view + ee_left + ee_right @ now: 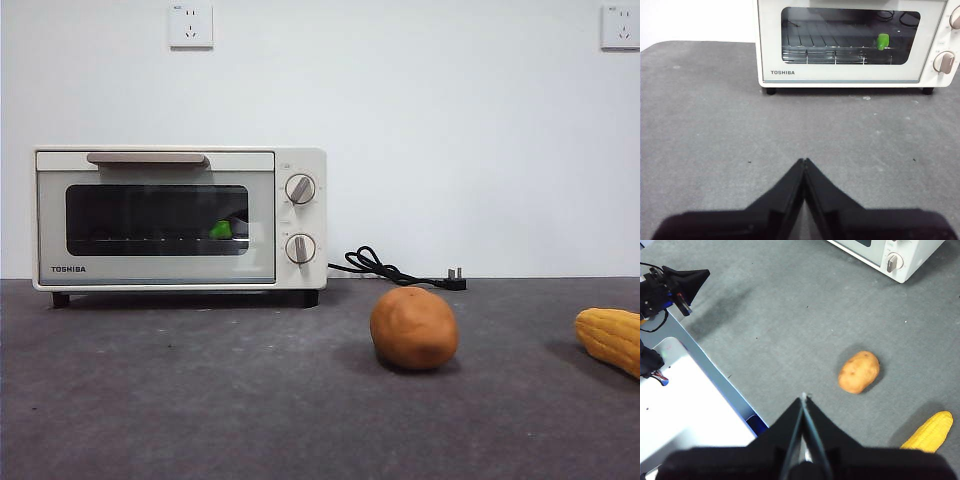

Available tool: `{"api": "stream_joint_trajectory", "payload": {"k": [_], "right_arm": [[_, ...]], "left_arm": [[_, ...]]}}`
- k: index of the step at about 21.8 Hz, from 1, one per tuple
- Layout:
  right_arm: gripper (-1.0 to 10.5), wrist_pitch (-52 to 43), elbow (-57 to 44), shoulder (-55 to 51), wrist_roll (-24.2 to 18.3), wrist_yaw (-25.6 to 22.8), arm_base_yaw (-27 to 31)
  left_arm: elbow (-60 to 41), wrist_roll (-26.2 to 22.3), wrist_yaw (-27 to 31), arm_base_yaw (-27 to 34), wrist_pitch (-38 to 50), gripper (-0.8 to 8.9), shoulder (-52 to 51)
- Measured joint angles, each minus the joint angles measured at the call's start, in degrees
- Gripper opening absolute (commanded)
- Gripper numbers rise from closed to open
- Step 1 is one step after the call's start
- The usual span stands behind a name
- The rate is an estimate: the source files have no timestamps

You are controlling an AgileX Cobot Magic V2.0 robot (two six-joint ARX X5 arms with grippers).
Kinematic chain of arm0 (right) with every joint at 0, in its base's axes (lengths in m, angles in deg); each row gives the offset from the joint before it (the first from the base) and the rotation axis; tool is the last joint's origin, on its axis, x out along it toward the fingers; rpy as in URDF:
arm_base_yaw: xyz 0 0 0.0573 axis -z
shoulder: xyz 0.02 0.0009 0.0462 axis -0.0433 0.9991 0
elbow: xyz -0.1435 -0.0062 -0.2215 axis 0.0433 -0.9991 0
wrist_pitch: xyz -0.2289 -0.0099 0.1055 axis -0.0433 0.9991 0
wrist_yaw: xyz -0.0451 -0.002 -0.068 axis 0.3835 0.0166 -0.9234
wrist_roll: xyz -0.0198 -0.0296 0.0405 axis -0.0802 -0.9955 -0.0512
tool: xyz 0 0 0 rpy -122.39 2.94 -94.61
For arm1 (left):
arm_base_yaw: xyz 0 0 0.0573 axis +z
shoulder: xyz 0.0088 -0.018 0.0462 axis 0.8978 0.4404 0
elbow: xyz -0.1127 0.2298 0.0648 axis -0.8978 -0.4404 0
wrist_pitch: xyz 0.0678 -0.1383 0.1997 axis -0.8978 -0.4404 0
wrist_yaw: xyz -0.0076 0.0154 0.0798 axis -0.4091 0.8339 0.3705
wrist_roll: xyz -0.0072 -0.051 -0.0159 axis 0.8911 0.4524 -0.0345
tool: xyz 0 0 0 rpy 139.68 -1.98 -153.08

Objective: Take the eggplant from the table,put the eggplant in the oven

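The cream-white oven point(180, 218) stands at the back left of the table point(200, 400) with its glass door closed. Behind the glass, the eggplant's green stem cap point(221, 230) shows on the wire rack; its dark purple body is barely distinguishable. The left wrist view shows the same green cap point(883, 41) inside the oven point(855, 45). My left gripper point(804, 161) is shut and empty, low over the table in front of the oven. My right gripper point(803, 397) is shut and empty, high above the table near the potato.
An orange-brown potato point(414, 328) lies mid-table, and a yellow corn cob point(610, 338) at the right edge. The oven's black cord and plug point(400, 270) lie behind the potato. In the right wrist view, a white platform point(685, 405) borders the table.
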Motion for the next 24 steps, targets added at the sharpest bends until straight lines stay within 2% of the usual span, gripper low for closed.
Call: {"api": "stream_joint_trajectory", "payload": {"k": [10,13,16,19,23,24], "right_arm": [[0.0,0.0,0.0,0.0,0.0,0.0,0.0],[0.0,0.0,0.0,-1.2,0.0,-2.6,1.9],[0.0,0.0,0.0,-6.8,0.0,-3.0,6.1],[0.0,0.0,0.0,-13.2,-0.1,-3.2,13.0],[0.0,0.0,0.0,-22.1,-1.4,-9.1,22.7],[0.0,0.0,0.0,-24.3,-1.4,-9.2,24.5]], "left_arm": [[0.0,0.0,-0.1,0.0,0.0,-0.04,0.2],[0.0,0.1,-0.1,0.0,0.0,-0.04,0.2],[0.0,0.4,-0.1,0.0,0.0,-0.04,0.2],[0.0,0.4,-0.1,0.0,0.0,-0.04,0.3],[0.0,0.4,-0.1,0.0,0.0,-0.04,0.3],[0.0,0.4,-0.1,0.0,0.0,-0.04,0.3]]}}
